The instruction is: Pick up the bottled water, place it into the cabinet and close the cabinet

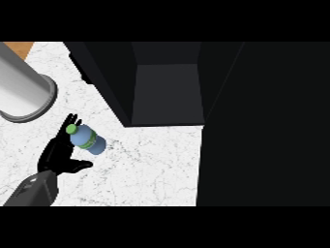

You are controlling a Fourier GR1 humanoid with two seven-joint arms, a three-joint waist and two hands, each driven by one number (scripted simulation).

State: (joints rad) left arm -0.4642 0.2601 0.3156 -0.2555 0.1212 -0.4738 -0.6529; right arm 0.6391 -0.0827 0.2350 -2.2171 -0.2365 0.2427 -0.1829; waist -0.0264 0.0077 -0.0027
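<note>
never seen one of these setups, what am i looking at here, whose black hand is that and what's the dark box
This single picture looks steeply down from a humanoid robot's head onto a white marble counter. The black hand on a grey forearm is the robot's left one; its fingers are beside a blue water bottle with a green cap, not visibly closed round it. The dark box is an open cabinet, where the bottle should go. The grey cylinder at upper left I cannot identify. The right hand is not visible.

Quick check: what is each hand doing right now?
Left hand: open, fingers straight beside the bottled water, not curled round it.
Right hand: not in view.
</note>
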